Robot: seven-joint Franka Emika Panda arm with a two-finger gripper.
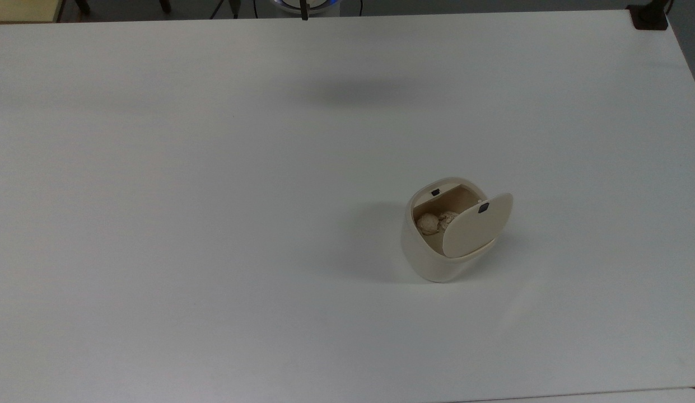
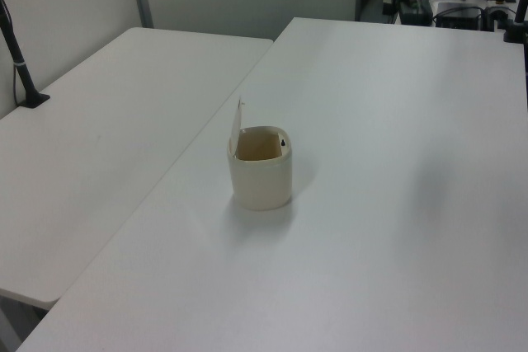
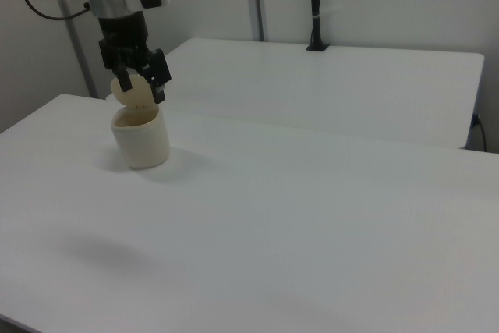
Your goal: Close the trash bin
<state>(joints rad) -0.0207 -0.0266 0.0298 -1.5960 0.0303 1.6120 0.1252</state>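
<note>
- My gripper (image 3: 140,83), black with two fingers, hangs in the air at the right view's upper left, below my white wrist. The fingers are spread apart and hold nothing.
- In the right view the gripper lines up with the raised lid (image 3: 129,90), and the pale lid shows in the gap between the fingers. I cannot tell from there how far off the lid is.
- The small cream-white plastic trash bin (image 1: 431,260), with a rounded-square body, stands upright on the wide white table (image 1: 213,168), toward the top view's lower right.
- The bin is open. In the top view its flat rounded-square lid (image 1: 475,226) is tilted up on the top view's right side of the rim, and bin and lid stand by themselves.
- In the left view the bin (image 2: 262,180) shows the lid edge-on, standing almost upright at the left view's left side of the rim.
- There is a small black square mark on the far rim (image 1: 435,192) and another near the lid's upper edge (image 1: 483,208).
- Inside, against the tan lining, lie two pale crumpled balls (image 1: 428,223).
- A soft grey shadow (image 1: 353,92) lies on the table well apart from the bin, toward the top view's upper middle.
- A second white table (image 2: 99,146) adjoins the first on the left view's left.
</note>
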